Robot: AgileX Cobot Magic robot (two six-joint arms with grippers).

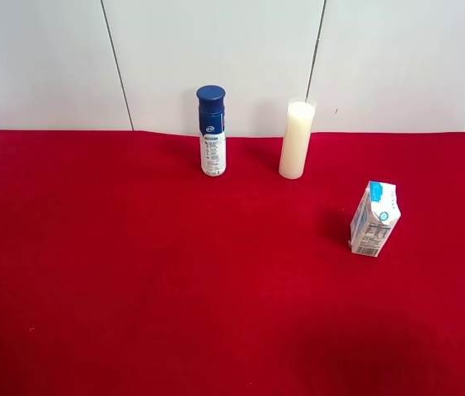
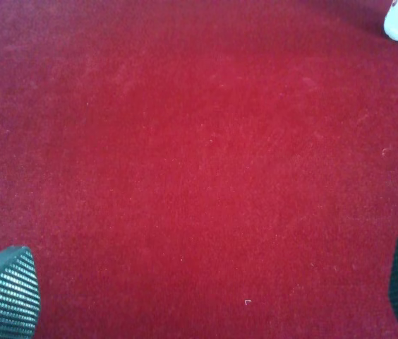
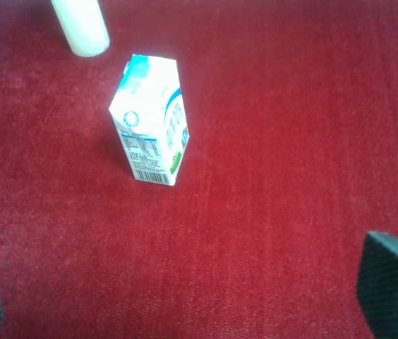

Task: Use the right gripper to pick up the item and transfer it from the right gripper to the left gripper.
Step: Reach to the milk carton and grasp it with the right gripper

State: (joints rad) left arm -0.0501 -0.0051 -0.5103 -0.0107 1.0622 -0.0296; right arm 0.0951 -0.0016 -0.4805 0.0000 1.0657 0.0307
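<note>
The pick-up has not begun: the item (image 3: 149, 120) stands upright on the red desk (image 1: 133, 289), near its edge at the exterior high view's right (well apart from the bottle (image 1: 211, 132) by the back edge). The right gripper (image 3: 188, 296) hangs spread and empty, short of it; the left gripper (image 2: 206, 289) is spread too. Next, I judge, the right gripper must advance and straddle the item's flat sides.

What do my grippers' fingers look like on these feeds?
Only fingertips show. The right gripper has dark, near-black wedge-shaped fingers with a fine gridded texture; the left gripper has matching fingers, their grid clearer. No arm bodies, cables or markings are in view.
</note>
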